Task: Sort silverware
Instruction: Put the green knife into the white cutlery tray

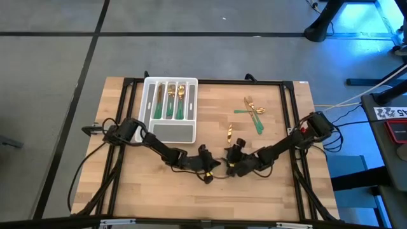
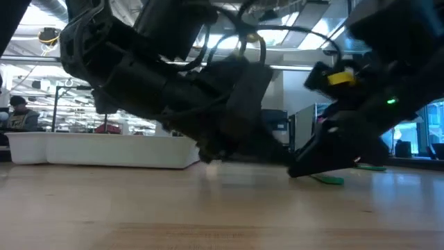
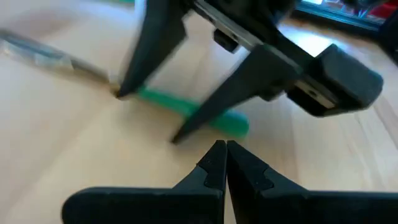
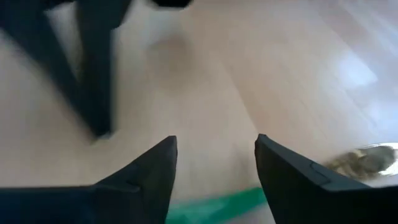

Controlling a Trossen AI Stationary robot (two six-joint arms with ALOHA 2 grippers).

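1. The right gripper [image 1: 233, 154] stands low over mid-table with its fingers [image 4: 152, 168] spread wide and nothing between them; a utensil [image 3: 193, 111] lies on the wood directly under the gap, its green handle crossing beneath the fingertips.
2. That utensil's long axis runs roughly near to far; its gold head [image 1: 229, 133] points toward the far edge, its handle toward the gripper. The head's type is hard to tell, possibly a spoon.
3. The left gripper [image 1: 210, 163] sits just left of the right one, fingers pressed together and empty. The right arm is nearer the piece, so a straight descent and close looks like the move.
4. Farther right and far, a loose pile [image 1: 253, 112] of crossed silverware waits on the table.
5. The tray [image 1: 148, 102], far left, holds sorted pieces [image 1: 170, 100] in its long slots, handles toward the near side; its wide near compartment looks empty.
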